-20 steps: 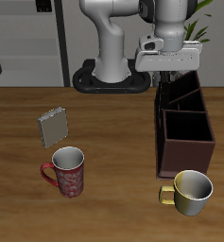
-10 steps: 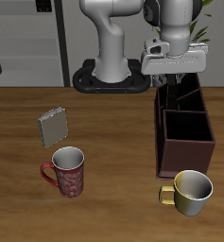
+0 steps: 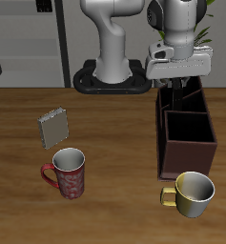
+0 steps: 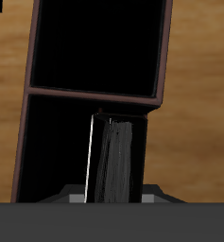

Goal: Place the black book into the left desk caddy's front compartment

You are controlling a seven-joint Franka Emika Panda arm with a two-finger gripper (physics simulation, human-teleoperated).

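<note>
My gripper (image 3: 178,84) is shut on the black book (image 4: 113,161) and holds it upright, just above the back part of the left desk caddy (image 3: 187,143). In the wrist view the book shows its pale page edge and hangs between the gripper (image 4: 112,193) and a dark compartment of the caddy (image 4: 28,123); a divider lies just beyond it. In the exterior view the book is mostly hidden by the fingers and the caddy's taller walls.
A small grey speckled book (image 3: 53,127) and a red patterned mug (image 3: 69,172) stand on the far side of the table from the caddy. A yellow mug (image 3: 193,193) stands just in front of the caddy, near the table's front edge.
My gripper with the book has shifted sideways to above the caddy's back part and come a little lower.
</note>
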